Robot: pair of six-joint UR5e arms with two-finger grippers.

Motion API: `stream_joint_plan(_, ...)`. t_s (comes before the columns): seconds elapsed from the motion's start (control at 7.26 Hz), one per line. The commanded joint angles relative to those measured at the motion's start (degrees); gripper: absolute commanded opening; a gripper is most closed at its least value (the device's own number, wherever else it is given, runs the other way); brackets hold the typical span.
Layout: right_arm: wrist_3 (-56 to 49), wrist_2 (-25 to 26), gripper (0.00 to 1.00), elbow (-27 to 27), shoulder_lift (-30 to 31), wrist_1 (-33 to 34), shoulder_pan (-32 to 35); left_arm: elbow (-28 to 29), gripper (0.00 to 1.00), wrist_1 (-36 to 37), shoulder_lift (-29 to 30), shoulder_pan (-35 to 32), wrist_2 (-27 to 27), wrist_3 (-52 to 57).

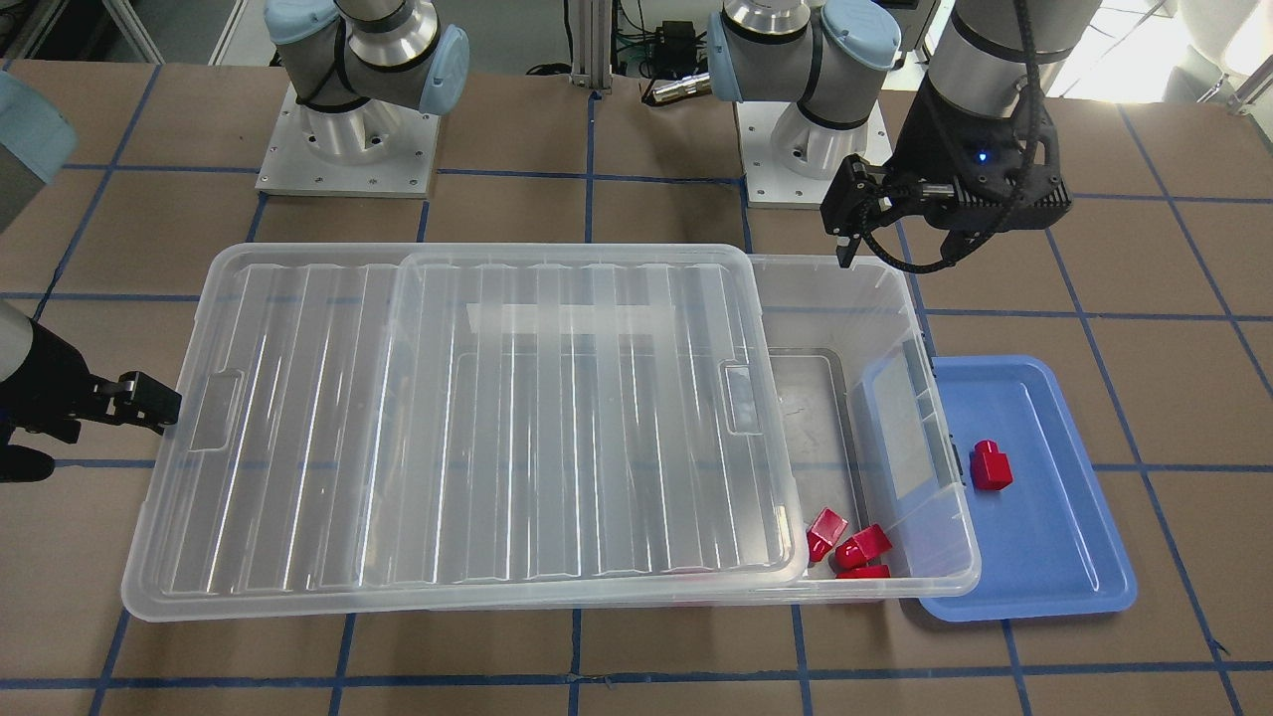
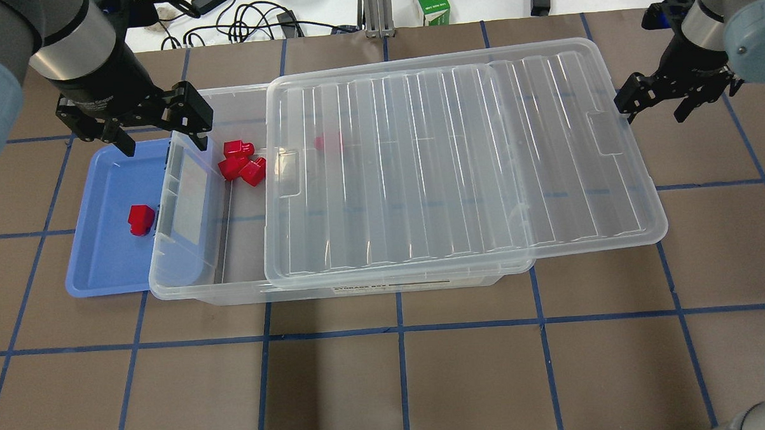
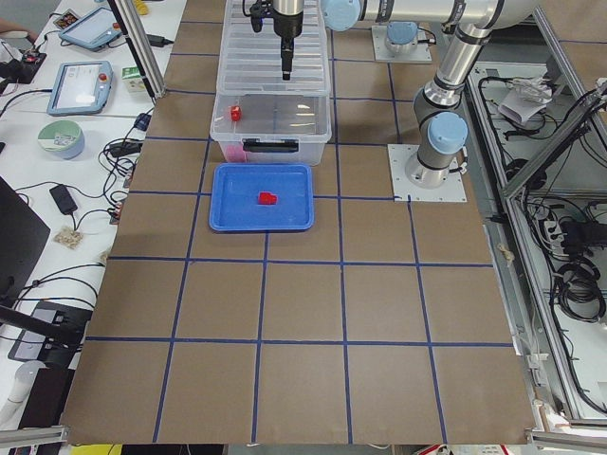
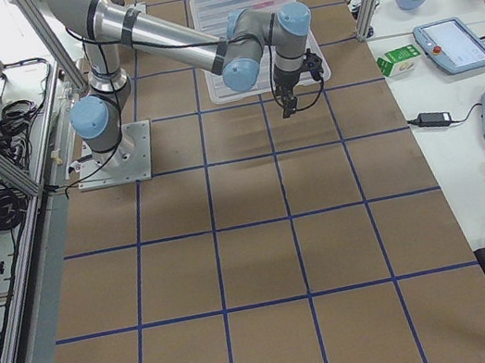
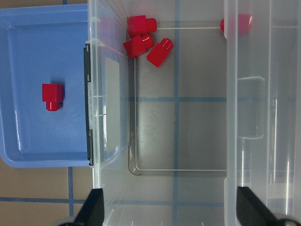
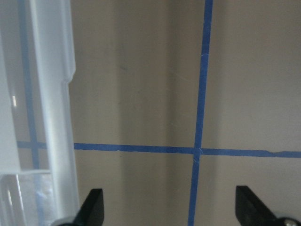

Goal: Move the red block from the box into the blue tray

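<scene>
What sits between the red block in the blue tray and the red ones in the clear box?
Only the box itself: its clear end wall with a dark latch, plain in the overhead view.

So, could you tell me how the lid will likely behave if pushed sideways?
Likely light and slippery: the lid is thin clear plastic lying loose and offset on the box. It may flex or skew, as one end overhangs.

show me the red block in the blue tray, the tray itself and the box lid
red block [image 2: 141, 219] overhead view, middle of its top face
blue tray [image 2: 104, 256] overhead view, bare floor of the tray
lid [image 2: 457, 168] overhead view, centre of the ribbed panel
</scene>
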State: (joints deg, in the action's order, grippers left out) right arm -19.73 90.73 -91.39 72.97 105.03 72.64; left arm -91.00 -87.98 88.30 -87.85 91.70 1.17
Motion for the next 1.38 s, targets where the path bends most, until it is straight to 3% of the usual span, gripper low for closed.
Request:
stream_joint_plan(0.0,5.5,0.0,1.0,0.1,0.0,0.0,3.5,-0.1,1.0,0.0,0.3,0.0,-0.2,0.0)
stream_joint_plan(0.69,19.0,0.1,1.0,0.8,0.0,0.2,12.6,-0.1,1.0,0.0,0.0,0.0,-0.2,-0.1)
stream_joint_plan(1.24,18.2,0.4,1.0,1.1,-0.1,0.5,13.7,-0.1,1.0,0.1,0.0,0.0,-0.1,-0.1)
